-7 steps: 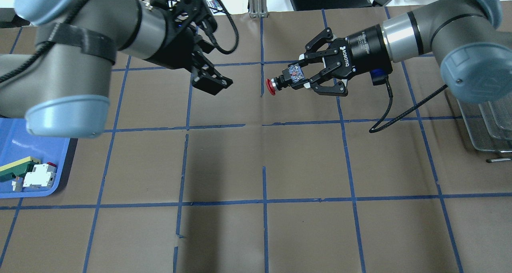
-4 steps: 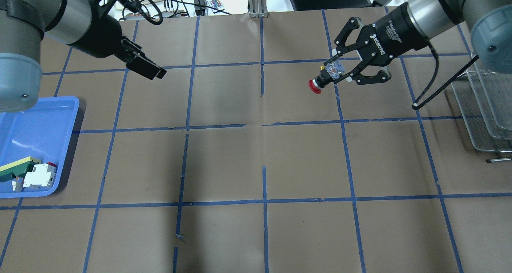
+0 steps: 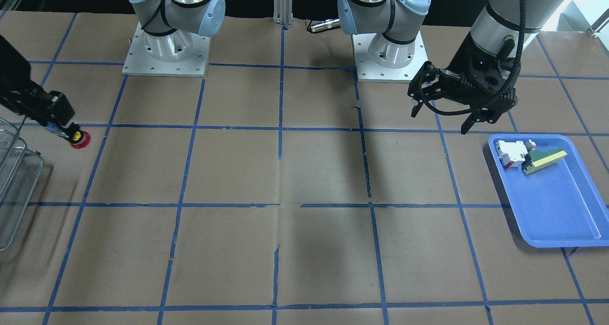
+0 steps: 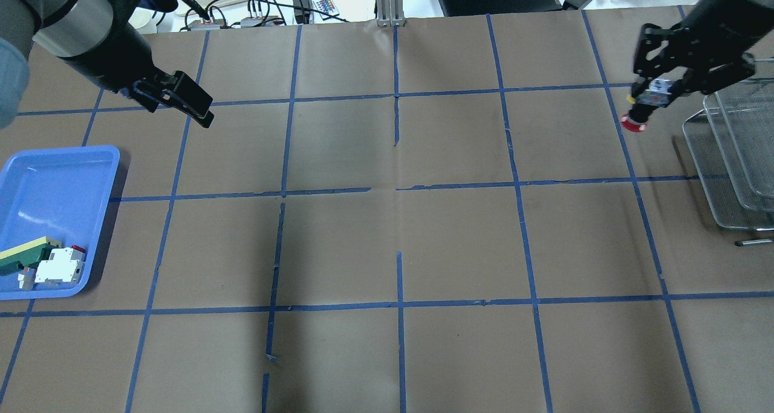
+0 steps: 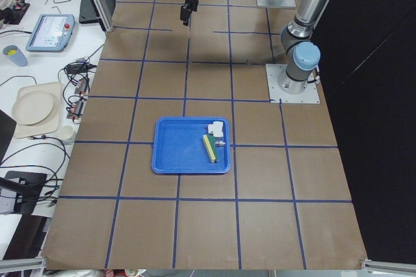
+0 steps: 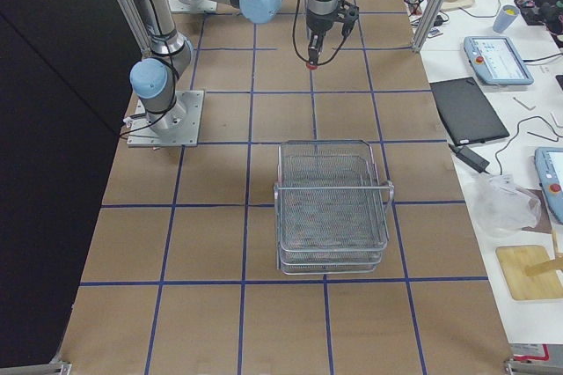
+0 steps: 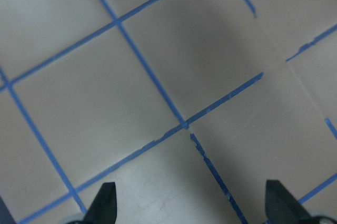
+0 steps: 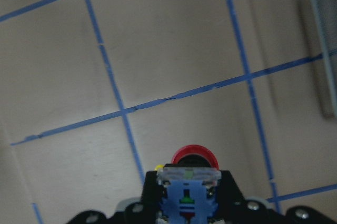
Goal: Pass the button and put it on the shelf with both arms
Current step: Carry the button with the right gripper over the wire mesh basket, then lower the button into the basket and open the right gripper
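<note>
The button [image 4: 635,124] has a red cap, a yellow ring and a clear blocky body. My right gripper [image 4: 658,91] is shut on its body and holds it above the table, cap pointing down and forward, just left of the shelf [image 4: 731,159]. The button also shows in the front-facing view [image 3: 79,140], the right wrist view [image 8: 195,155] and the exterior right view [image 6: 311,63]. The shelf is a grey wire-mesh rack [image 6: 334,208] at the table's right end. My left gripper [image 4: 199,107] is open and empty at the far left; its fingertips [image 7: 102,205] stand wide apart.
A blue tray [image 4: 54,177] lies at the left edge with a white-and-red block [image 4: 60,265] and a green-and-yellow wedge [image 4: 24,253] in its near corner. The table is brown paper with a blue tape grid. Cables and plates lie beyond the far edge.
My right gripper has carried the button from the table's middle to the right, up to the shelf. My left gripper has drawn back to the left, open and empty.
</note>
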Available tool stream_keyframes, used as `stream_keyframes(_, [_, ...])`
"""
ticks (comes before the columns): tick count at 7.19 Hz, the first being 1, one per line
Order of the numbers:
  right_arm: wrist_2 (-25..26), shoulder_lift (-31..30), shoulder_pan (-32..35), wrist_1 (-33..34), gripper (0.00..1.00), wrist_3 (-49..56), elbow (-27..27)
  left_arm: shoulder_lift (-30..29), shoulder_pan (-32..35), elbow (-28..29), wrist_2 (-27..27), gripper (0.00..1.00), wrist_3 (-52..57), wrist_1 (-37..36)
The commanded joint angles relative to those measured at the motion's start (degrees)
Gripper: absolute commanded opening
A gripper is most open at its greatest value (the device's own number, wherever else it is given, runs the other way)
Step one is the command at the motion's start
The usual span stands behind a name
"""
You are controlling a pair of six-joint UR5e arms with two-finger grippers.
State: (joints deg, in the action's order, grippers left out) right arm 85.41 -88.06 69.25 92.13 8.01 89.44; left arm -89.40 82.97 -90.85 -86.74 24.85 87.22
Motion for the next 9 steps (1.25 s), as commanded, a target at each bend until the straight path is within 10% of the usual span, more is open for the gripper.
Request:
stream_keyframes(1, [5.73,-0.19,-10.31,2.51,0.08,22.41,-0.32,-0.16,2.28,4.53,-7.52,1.00,-7.27,7.16])
stream_keyframes(9, [0.37,11.15,-18.35,16.59,0.12,32.15,-0.59,-0.15,1.50,4.72,-3.52,1.00,-15.86,4.89])
